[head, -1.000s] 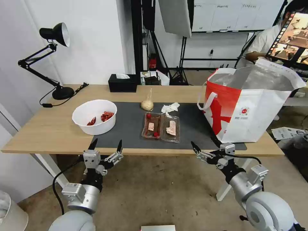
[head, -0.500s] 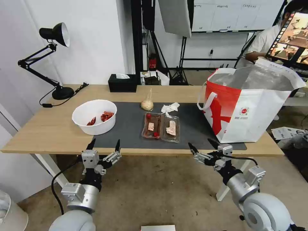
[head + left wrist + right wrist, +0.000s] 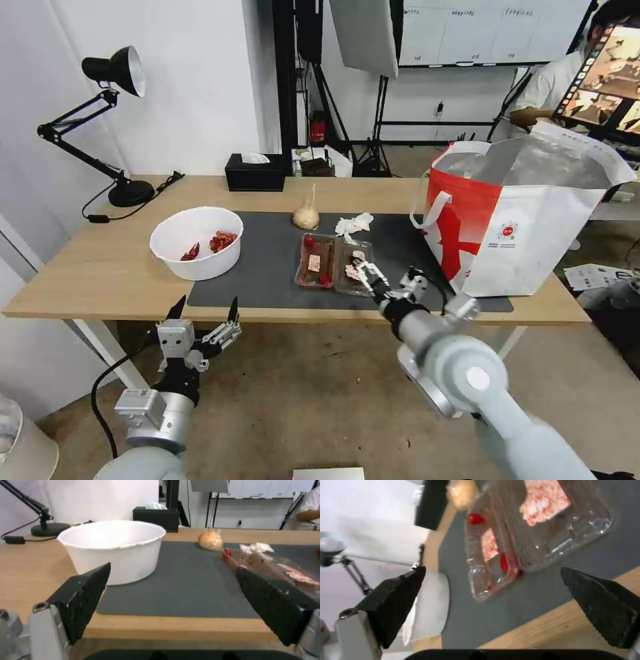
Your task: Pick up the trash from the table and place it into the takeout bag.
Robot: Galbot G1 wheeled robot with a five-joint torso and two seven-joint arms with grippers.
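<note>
On the dark mat [image 3: 267,267] of the table [image 3: 100,267] lie the trash items. They are a clear hinged tray [image 3: 333,263] with scraps, crumpled tissue [image 3: 353,223], a knotted beige bag [image 3: 306,217] and a white bowl [image 3: 197,241] with red shells. The takeout bag [image 3: 527,227] stands open at the table's right end. My right gripper [image 3: 385,275] hovers open at the tray's near right corner. In its wrist view the gripper [image 3: 492,569] frames the tray [image 3: 536,525] without touching it. My left gripper [image 3: 203,310] is open in front of the table's front edge, with the bowl [image 3: 113,547] ahead of it.
A black desk lamp [image 3: 113,73] stands at the back left with its cord on the wood. A black tissue box [image 3: 253,173] sits at the back edge. Tripods, stands and a seated person fill the room behind the table.
My right arm has swung forward and to the left, from near the table edge to the mat beside the tray. The left gripper has sunk slightly.
</note>
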